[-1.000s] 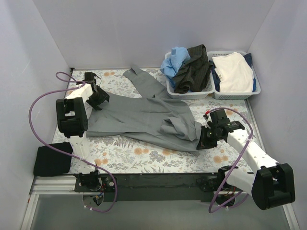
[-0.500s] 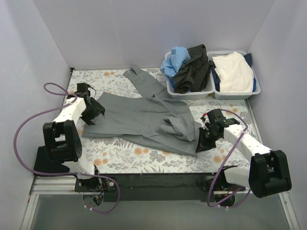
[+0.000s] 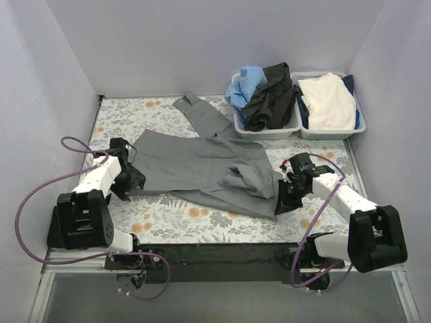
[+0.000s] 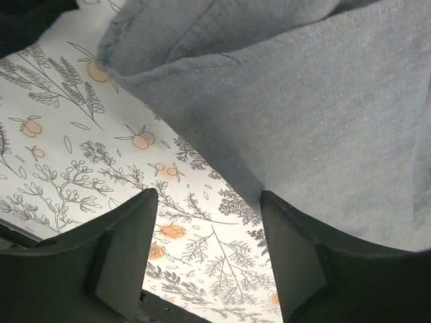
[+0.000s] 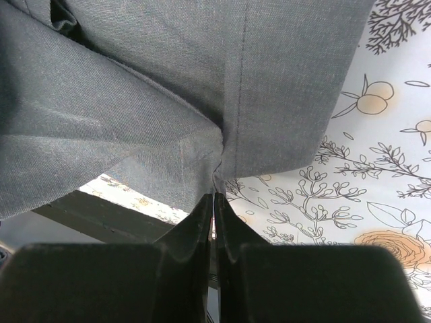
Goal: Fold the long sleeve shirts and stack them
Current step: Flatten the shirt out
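Note:
The large mid-grey long sleeve shirt lies spread across the flowered table, with one sleeve reaching to the back. My left gripper is at the shirt's near-left edge. In the left wrist view it is open and empty over the tablecloth, and the grey shirt's hem lies just beyond the fingers. My right gripper is shut on the shirt's near-right hem; the right wrist view shows the jaws pinching a fold of grey cloth. A dark folded cloth peeks out left of the left arm.
Two white lattice baskets stand at the back right. The left basket holds a blue cloth and a dark striped garment. The right basket holds a white cloth. Purple cables loop beside both arms. Walls close in on three sides.
My left arm has pulled back toward the near left, sliding from the shirt's far-left corner to its near-left edge. My right gripper has barely moved, still holding the hem.

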Controlling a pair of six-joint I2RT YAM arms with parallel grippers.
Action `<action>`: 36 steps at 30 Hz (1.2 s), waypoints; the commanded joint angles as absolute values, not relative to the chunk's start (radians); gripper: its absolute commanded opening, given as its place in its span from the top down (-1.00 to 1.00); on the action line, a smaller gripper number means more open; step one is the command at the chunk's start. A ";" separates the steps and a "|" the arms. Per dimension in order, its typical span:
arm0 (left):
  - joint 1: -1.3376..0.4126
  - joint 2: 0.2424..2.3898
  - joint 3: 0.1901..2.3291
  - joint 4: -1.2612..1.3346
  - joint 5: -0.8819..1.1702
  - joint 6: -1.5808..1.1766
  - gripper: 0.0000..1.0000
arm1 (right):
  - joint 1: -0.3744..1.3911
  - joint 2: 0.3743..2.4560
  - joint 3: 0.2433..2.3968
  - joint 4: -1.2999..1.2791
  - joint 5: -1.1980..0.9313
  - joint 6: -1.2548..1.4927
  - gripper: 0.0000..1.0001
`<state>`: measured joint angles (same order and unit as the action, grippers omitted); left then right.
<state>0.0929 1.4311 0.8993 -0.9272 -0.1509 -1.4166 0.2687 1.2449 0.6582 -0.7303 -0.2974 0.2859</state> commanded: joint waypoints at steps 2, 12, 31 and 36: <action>0.112 1.378 0.902 -0.919 -0.245 -1.462 -0.19 | 0.265 1.255 0.683 -0.716 -0.319 0.267 0.80; 0.153 1.437 0.894 -0.838 -0.262 -1.476 0.20 | 0.265 1.250 0.695 -0.721 -0.301 0.270 0.85; 0.184 1.358 0.844 -0.870 -0.199 -1.460 1.00 | 0.262 1.177 0.715 -0.830 -0.342 0.252 -0.26; 0.186 1.351 0.830 -0.868 -0.161 -1.470 1.00 | 0.262 1.218 0.678 -0.825 -0.388 0.238 -0.27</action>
